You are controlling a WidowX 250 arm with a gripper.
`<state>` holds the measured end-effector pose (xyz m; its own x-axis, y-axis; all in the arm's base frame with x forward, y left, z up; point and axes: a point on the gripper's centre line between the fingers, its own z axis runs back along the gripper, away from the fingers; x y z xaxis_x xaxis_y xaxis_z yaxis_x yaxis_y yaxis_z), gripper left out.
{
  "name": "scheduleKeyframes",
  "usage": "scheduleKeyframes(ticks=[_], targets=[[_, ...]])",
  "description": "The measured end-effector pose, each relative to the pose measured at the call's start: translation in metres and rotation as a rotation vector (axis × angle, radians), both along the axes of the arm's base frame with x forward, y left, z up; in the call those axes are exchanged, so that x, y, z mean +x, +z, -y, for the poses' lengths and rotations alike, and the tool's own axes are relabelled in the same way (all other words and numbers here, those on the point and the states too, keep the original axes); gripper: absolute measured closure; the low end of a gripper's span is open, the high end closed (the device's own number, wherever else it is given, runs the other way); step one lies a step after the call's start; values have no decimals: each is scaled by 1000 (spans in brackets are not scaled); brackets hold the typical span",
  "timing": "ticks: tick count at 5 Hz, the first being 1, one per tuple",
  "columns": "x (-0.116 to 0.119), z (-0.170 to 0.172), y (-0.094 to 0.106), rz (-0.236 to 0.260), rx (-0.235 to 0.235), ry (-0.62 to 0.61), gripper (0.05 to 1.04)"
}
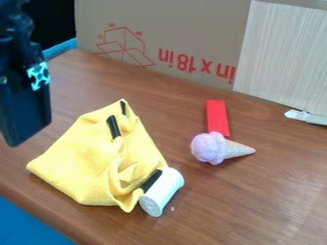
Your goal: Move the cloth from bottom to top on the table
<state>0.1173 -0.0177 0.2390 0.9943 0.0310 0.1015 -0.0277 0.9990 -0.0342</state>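
Camera view puts my yellow cloth (76,167) on the brown wood-grain tabletop (256,210), bunched up in loose folds, with one peak pointing away from me and a broad corner spread to the left. I can make out narrow black pieces (114,127) among its folds, but I can't tell what they belong to. Against the cloth's near right side I have a white cylinder (163,191), lying tilted on its side.

The tool (26,105) is up and to the left of the cloth, hanging down from the black arm. From here I cannot tell whether it is open or closed.

Off to the right of the cloth, well apart from it, I see a toy ice cream cone (209,148) on its side, pink scoop toward the cloth and tan tip away. Farther back on that side of the cloth is a flat red block (217,117). Behind the cloth stands a cardboard sheet (179,28) with red printing, and to the far right of the cloth, a pale wood-grain panel (281,57).
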Motion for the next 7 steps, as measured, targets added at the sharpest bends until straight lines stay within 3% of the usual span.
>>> scheduleKeyframes(ticks=[1, 2, 3, 4, 5, 7], targets=[[0, 0, -4, -6, 3, -5, 82], [21, -21, -47, -45, 50, 50, 82], [40, -43, -81, -29, 88, 63, 82], [66, -73, -123, -63, 133, 121, 82], [81, -90, -138, -40, 113, 170, 82], [106, -86, -143, 32, 47, 174, 82]])
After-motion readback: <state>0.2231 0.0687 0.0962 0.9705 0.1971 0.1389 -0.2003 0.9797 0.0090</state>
